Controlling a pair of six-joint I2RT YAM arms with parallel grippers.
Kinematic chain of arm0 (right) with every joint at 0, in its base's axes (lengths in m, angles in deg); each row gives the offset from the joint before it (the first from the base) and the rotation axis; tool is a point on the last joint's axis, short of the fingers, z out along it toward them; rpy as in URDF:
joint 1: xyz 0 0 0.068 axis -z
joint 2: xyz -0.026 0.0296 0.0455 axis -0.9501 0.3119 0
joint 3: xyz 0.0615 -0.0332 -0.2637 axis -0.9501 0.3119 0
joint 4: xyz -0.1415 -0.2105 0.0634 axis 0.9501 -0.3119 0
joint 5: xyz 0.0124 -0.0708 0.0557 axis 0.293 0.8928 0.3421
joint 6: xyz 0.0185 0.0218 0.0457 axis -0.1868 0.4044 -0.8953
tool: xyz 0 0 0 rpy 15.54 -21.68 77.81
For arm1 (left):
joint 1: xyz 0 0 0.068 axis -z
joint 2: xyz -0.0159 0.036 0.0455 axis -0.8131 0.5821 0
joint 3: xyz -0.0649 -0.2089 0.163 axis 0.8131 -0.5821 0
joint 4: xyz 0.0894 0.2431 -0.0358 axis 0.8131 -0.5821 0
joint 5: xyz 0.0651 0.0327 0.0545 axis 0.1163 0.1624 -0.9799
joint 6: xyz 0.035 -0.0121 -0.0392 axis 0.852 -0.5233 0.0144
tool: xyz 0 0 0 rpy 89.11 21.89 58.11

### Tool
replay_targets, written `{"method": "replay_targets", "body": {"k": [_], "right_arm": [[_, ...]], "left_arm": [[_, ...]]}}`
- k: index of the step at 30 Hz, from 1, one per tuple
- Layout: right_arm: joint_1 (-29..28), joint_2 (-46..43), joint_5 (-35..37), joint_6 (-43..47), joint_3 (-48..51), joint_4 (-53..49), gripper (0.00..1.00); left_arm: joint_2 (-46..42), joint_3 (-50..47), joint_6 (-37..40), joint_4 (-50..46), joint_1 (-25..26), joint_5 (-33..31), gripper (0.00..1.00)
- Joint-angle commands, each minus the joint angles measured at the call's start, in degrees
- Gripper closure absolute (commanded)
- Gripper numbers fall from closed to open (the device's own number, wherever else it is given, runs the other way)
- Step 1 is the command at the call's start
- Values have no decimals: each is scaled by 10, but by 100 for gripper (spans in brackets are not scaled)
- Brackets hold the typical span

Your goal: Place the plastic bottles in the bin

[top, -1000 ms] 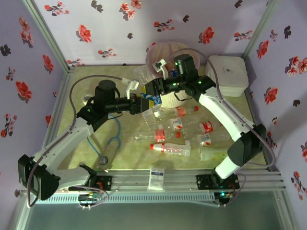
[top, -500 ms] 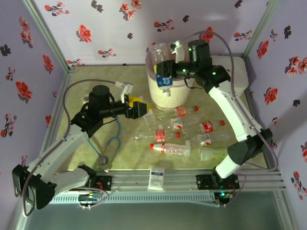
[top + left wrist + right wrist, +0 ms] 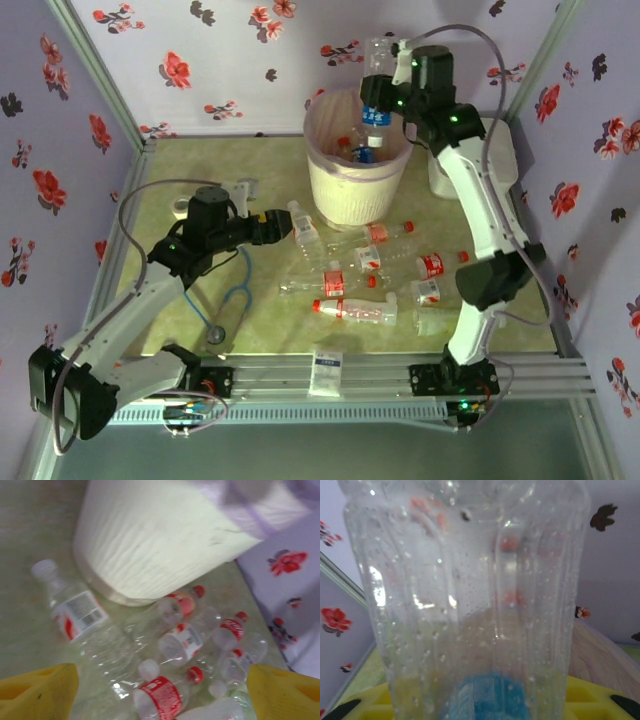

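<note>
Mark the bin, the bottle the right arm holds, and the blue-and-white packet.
bin (image 3: 345, 195): top external view, on its ribbed side wall.
held bottle (image 3: 373, 117): top external view, on its blue label.
packet (image 3: 327, 370): top external view, on the middle of its face.

The site is a robotics laboratory test cell. An aluminium frame (image 3: 95, 70) carries lilac flower-print wall panels (image 3: 230, 40) on three sides. Two robot arms (image 3: 130, 310) are bolted to a slotted rail (image 3: 380, 372) at the near bench (image 3: 200, 165) edge. Plastic bottles (image 3: 355, 312) lie beside a bin (image 3: 350, 185).
</note>
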Motion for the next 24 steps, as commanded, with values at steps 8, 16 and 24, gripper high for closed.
{"method": "replay_targets", "body": {"k": [8,16,24], "right_arm": [[-11,150,60,79,-105,-142,55],[-34,183,90,97,-31,-157,56],[-36,231,99,99,-14,-168,48]], "left_arm": [[81,-11,-96,-23,-2,-82,15],[115,4,-96,-35,1,-103,15],[103,1,-81,-55,4,-111,15]]}}
